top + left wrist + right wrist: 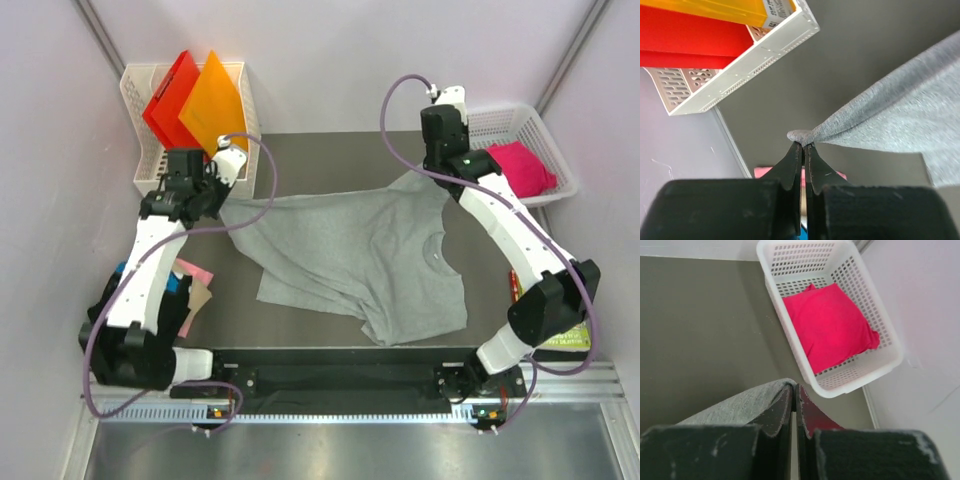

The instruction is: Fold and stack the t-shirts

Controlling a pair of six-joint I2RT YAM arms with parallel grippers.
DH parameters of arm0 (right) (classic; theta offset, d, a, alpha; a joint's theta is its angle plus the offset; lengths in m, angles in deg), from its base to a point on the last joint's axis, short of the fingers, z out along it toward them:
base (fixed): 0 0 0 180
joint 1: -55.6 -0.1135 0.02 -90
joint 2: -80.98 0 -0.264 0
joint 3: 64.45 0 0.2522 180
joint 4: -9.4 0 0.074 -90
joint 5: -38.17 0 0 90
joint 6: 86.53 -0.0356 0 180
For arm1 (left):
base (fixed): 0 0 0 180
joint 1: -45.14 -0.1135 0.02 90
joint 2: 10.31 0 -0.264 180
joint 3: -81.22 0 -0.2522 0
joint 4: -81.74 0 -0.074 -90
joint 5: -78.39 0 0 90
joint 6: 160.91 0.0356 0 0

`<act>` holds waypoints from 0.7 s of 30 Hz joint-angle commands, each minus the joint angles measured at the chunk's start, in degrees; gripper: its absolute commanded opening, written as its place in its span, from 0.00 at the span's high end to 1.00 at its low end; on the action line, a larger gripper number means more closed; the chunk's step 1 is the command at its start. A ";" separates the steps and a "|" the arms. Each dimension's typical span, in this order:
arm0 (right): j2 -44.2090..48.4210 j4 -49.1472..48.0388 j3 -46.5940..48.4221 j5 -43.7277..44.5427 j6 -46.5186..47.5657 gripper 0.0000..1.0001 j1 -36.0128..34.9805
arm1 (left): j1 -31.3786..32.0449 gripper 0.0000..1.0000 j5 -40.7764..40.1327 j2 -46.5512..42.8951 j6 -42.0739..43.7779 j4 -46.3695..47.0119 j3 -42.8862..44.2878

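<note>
A large light grey t-shirt (360,260) is held up by its far edge over the dark table, rumpled, with its collar toward the right. My left gripper (222,200) is shut on a pinch of its left edge; in the left wrist view the grey cloth (890,115) runs off to the right from the closed tips (804,145). My right gripper (440,182) is shut on the shirt's far right corner, and the grey fabric (740,405) drapes over the left of the two fingertips (796,387). A bright pink t-shirt (520,165) (832,325) lies folded in the white basket (560,185) (860,380) at the back right.
A white basket (135,160) (765,55) at the back left holds a red folder (168,100) (690,40) and an orange folder (212,100) (715,10). Pink, blue and brown items (195,285) lie partly hidden under the left arm. A green book (570,338) sits by the right arm's elbow.
</note>
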 commanded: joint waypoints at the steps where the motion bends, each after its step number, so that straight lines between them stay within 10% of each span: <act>1: -1.64 -1.60 3.31 -2.54 -4.22 1.00 1.68 | 0.45 1.00 -6.47 9.92 0.52 8.09 6.18; 12: -5.02 1.21 9.99 -4.39 -6.77 1.00 5.47 | 1.68 1.00 -11.67 30.26 -1.93 -3.57 34.30; 16: 4.65 1.83 9.12 -0.19 -4.23 1.00 3.10 | 1.68 1.00 -5.88 22.66 -5.10 -9.03 39.17; 21: 23.44 -0.02 -0.18 13.34 0.88 1.00 -13.31 | 11.24 1.00 -6.37 2.17 -6.77 -7.99 20.92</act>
